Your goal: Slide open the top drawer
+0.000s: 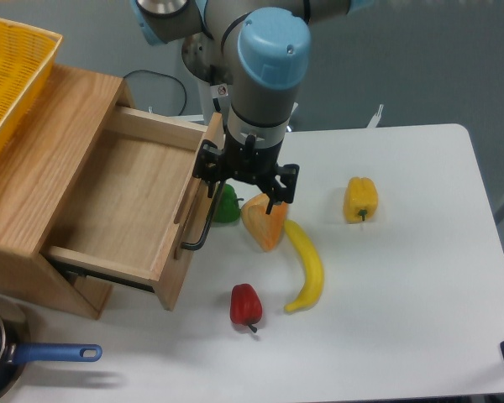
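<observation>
The top drawer (118, 197) is a light-oak tray pulled well out of the wooden cabinet (42, 159). Its tray is empty. Its plank front (187, 243) faces right and carries a thin black bar handle (198, 233). My gripper (245, 191) hangs just right of the upper end of the drawer front, pointing down. Its jaws are spread apart. The left finger (207, 178) is right by the top of the handle, and the right finger (284, 190) is over the vegetables. Nothing is held between them.
A green pepper (228, 207), an orange pepper (265, 222), a banana (307, 267), a red pepper (245, 306) and a yellow pepper (360, 199) lie on the white table right of the drawer. A yellow basket (8, 80) sits on the cabinet. A blue-handled pan (42, 356) is at the front left.
</observation>
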`<state>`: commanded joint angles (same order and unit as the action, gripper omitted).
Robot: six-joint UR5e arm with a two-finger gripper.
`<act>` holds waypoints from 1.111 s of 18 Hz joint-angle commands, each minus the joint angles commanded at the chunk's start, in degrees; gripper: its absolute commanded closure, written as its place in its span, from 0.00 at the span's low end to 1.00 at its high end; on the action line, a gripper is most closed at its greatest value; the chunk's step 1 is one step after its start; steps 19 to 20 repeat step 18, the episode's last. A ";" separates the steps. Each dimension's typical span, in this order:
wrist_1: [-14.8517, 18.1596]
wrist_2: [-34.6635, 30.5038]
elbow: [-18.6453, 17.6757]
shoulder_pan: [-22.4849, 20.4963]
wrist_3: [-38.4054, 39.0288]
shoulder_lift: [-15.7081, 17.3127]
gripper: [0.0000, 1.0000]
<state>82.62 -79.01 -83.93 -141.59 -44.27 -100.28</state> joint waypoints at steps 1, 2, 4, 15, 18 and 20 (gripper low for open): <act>0.09 -0.44 0.00 -0.53 -2.99 0.26 0.00; 0.00 -0.97 -0.09 -1.23 -5.45 0.26 0.00; -0.09 -1.15 -0.09 -2.72 -7.93 0.26 0.00; -4.48 -7.21 -0.88 -4.66 -19.28 -2.19 0.00; -5.10 -7.30 -0.97 -4.84 -19.28 -2.72 0.00; -5.10 -7.30 -0.97 -4.84 -19.28 -2.72 0.00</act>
